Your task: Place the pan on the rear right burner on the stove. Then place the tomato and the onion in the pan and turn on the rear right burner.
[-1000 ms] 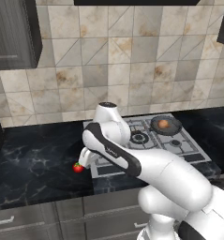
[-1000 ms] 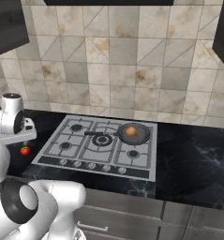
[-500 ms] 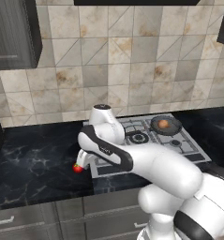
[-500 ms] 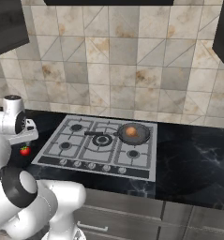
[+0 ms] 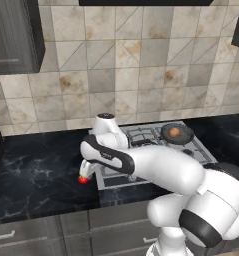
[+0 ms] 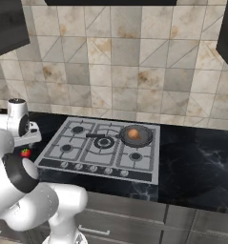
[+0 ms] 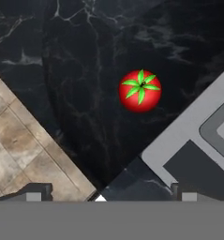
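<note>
Left of the stove (image 5: 156,145), in the left base view, the arm has dipped lower over the tomato (image 5: 83,179) than a second ago, so a grasp looks close; the onion (image 5: 175,132) sits in the pan (image 5: 177,134). From the right base view, the pan rests on the rear right burner. Through the hand view, the tomato lies beside the stove's edge, the gripper (image 7: 108,194) spread wide, nothing held

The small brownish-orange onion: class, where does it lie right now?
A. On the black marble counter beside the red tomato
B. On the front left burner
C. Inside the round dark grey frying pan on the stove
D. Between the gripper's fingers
C: the small brownish-orange onion sits inside the round dark grey frying pan on the silver-grey stove, far from the small red tomato on the counter.
</note>
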Available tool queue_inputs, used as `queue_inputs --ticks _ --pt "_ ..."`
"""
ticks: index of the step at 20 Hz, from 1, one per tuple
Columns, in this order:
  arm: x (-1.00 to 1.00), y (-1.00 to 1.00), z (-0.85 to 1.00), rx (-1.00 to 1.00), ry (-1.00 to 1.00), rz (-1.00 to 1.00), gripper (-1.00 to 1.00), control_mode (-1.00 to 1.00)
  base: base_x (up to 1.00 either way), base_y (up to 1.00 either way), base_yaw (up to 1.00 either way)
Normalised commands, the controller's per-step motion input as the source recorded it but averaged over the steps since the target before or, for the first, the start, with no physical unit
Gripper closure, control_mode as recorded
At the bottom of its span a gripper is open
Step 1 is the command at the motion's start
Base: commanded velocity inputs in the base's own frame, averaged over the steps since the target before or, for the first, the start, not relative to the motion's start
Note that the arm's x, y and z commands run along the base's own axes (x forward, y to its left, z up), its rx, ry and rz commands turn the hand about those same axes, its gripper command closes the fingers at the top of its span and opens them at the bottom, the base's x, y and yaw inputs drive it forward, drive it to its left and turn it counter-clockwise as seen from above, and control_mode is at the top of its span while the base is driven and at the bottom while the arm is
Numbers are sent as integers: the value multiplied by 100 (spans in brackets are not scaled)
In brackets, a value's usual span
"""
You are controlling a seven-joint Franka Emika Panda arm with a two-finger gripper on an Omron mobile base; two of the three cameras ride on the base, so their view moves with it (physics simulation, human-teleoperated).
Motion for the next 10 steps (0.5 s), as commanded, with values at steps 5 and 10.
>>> queue_inputs --ticks 5,10 --pt "21 14 -25 -1 1 0 -100 -100 0 0 0" --pt "20 10 -24 -1 1 0 -100 -100 0 0 0"
